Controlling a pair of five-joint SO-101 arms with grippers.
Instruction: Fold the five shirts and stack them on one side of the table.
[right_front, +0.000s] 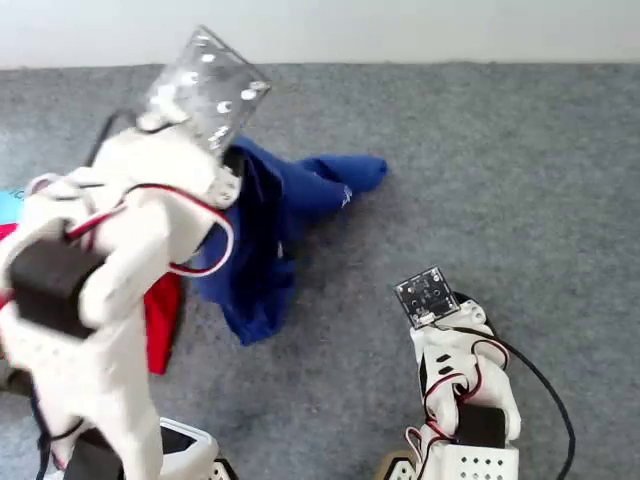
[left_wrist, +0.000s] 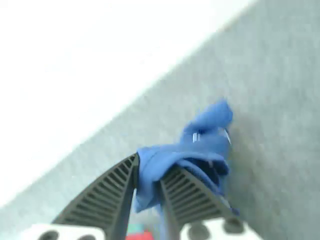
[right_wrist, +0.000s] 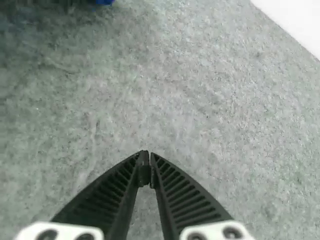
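Left gripper (left_wrist: 150, 167) is pinching a bunched fold of the blue shirt (left_wrist: 205, 145), jaws closed onto the cloth. The rest of the garment is trailing away beyond the fingertips and sagging onto the grey table cover (right_front: 480, 160). One end is lying stretched out farthest from the tips, possibly a sleeve.

Right gripper (right_wrist: 146, 167) is sitting with fingers pressed together on nothing, tips pointing at bare cover. The shirt's edge is showing well ahead of them.

A red shirt (right_front: 163, 320) is lying under the left arm (right_front: 110, 270), back behind its gripper toward the base. A pale blue patch (right_front: 8, 205) is peeking out beside it; cannot tell what it is.

Handling, as judged: the blue shirt is looking light, limp and soft, draping and bunching wherever it is lifted. Not fragile, not slippery against ribbed fingers. The present hold is looking like a mid-cloth wad, poor for folding. Better holds would be an edge: hem corners or shoulder seams, one per gripper, so the cloth is spreading flat before any fold.
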